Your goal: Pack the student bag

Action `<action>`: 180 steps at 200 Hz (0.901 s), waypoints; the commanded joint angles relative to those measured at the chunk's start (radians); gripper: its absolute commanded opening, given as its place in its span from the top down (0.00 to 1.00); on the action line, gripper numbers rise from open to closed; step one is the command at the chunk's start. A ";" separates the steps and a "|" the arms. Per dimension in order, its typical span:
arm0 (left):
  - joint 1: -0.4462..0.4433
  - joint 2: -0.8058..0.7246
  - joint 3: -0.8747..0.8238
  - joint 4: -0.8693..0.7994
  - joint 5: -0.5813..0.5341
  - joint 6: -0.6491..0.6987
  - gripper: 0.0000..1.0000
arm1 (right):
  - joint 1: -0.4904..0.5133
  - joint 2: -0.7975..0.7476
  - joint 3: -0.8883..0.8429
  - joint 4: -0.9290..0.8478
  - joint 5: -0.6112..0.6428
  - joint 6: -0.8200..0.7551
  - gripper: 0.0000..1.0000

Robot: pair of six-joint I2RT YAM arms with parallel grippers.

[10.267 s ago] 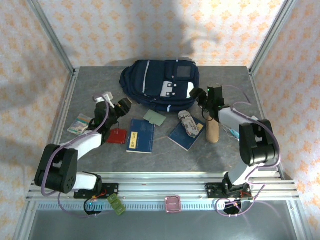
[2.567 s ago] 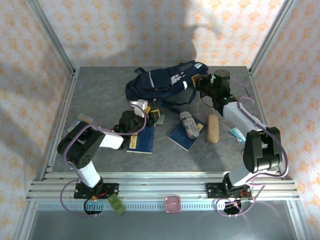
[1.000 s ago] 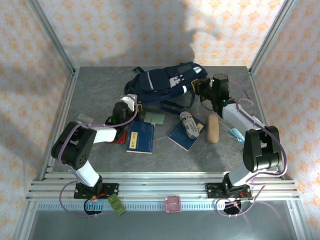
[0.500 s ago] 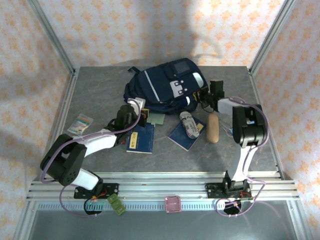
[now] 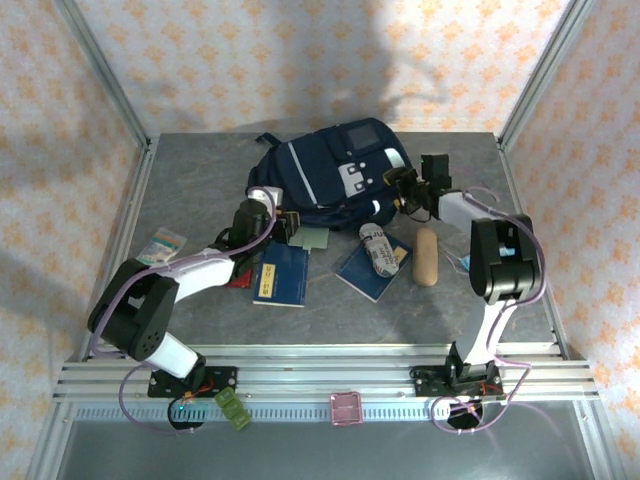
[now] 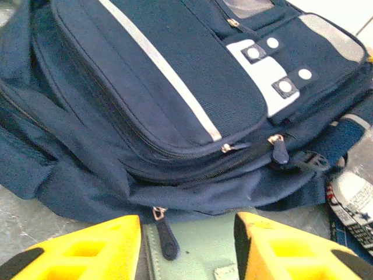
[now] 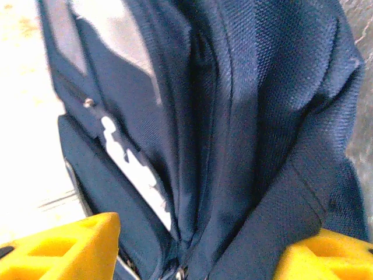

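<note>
Left tool (image 6: 186, 226) and right tool (image 7: 198, 233), jaws apart, against woven navy student bag (image 5: 318, 178)

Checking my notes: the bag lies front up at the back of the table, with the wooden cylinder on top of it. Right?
No. The top view shows the cylinder lying on the table, in front of the bag and apart from it; the rest holds.
</note>
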 commanded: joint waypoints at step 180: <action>0.098 -0.141 -0.077 0.114 0.065 -0.116 0.13 | 0.360 0.073 -0.129 0.219 0.084 0.441 0.37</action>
